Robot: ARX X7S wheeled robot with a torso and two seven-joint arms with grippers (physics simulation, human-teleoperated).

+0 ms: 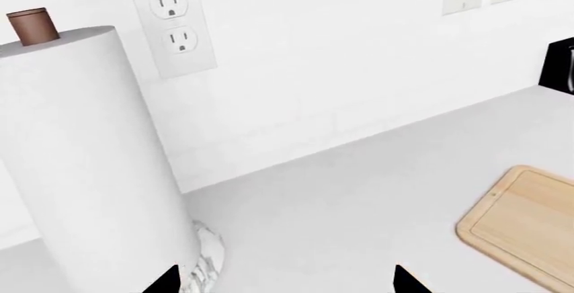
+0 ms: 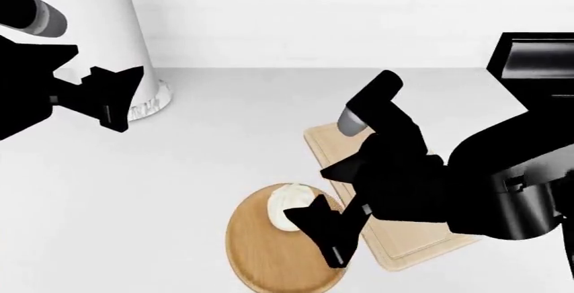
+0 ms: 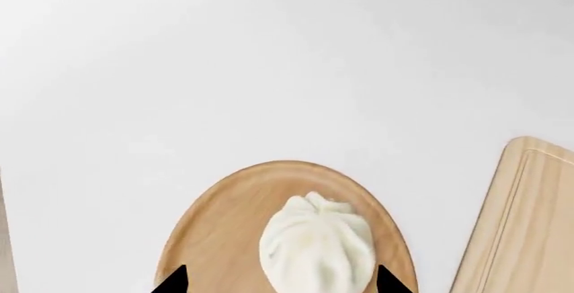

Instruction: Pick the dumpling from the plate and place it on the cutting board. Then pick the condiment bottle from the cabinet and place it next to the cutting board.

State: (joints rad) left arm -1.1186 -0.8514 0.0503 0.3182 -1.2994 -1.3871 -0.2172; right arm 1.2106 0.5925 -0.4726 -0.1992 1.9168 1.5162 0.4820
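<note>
**Right gripper poised over dumpling on plate; left arm idle by paper towel roll**

Head view: the plate (image 2: 260, 266) sits on the white counter (image 2: 206, 172) near the front edge. The dumpling (image 2: 289, 207) rests on the plate's far side, toward the cutting board (image 2: 394, 249). The board lies just to the right of the plate, running away from the robot; whether board and plate touch cannot be told, since the right arm covers that spot.

Right gripper (image 2: 324, 229): above the plate, fingers spread, nothing held. One fingertip overlaps the dumpling's near-right edge in the head view. In the right wrist view the two dark fingertips (image 3: 172, 281) flank the dumpling (image 3: 316, 244), one on each side, with a gap showing between each tip and the dough. The dumpling lies on the plate (image 3: 215, 219), pleated top visible. The cutting board (image 3: 525, 226) shows beside the plate with a strip of counter between them.

Left gripper (image 2: 115, 98): raised at the left, near the base of the paper towel roll (image 2: 107, 31), well apart from plate and board. Its wrist view shows both fingertips (image 1: 161, 281) set wide apart, empty, with the roll (image 1: 85, 158) close by, a wall outlet (image 1: 171, 21) behind it, and a corner of the cutting board (image 1: 525, 219).

Condiment bottle: not seen in any view.
</note>
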